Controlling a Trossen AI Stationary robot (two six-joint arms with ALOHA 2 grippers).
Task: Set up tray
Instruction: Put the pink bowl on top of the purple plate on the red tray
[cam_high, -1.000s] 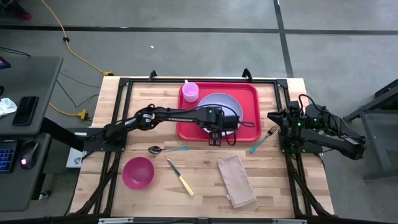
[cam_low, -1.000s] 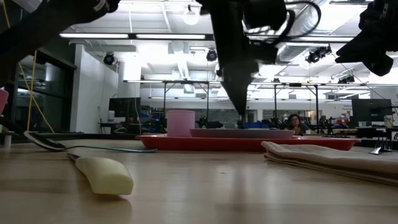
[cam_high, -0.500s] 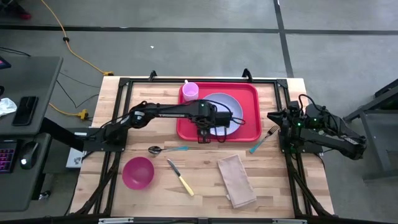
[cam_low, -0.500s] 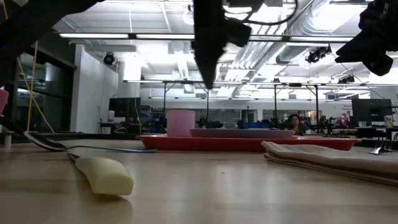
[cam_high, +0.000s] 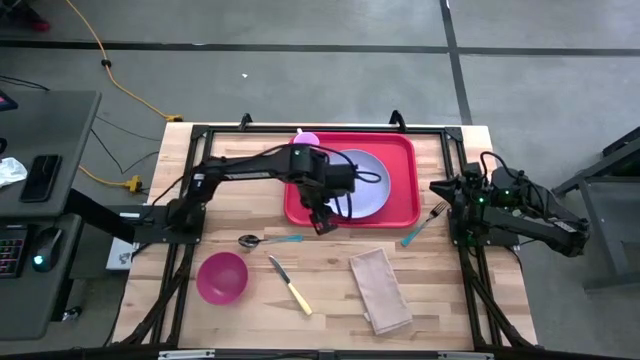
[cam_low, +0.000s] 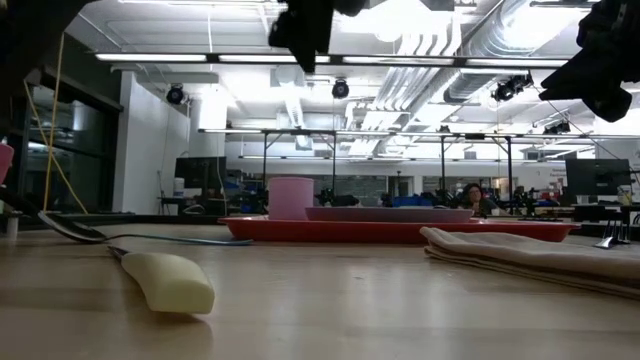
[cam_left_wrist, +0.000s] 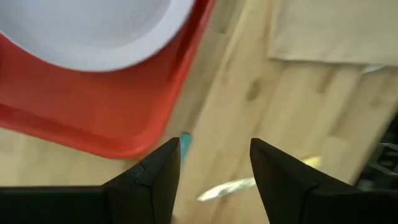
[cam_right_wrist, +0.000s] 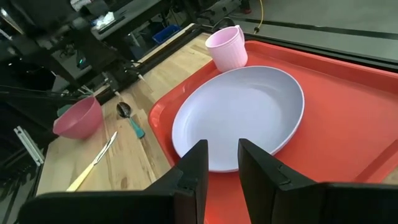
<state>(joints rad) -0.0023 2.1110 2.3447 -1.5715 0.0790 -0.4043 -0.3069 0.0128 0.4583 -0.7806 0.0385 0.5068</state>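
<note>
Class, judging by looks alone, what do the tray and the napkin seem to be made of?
The tray: probably plastic, smooth and slightly glossy, with a moulded raised rim and rounded corners. The napkin: seemingly cloth, matte beige, lying soft and folded.

The tray (cam_right_wrist: 348, 118) looks like smooth red plastic with a soft sheen. On it, the lavender plate (cam_right_wrist: 239, 115) is glossy, and the pink cup (cam_right_wrist: 226, 48) near the tray's corner is ribbed plastic. The table (cam_high: 330, 300) is pale, matt wood with visible grain. Off the tray, the napkin (cam_high: 380, 290) is matt beige cloth, and the pink bowl (cam_high: 221, 277) seems smooth plastic
</note>
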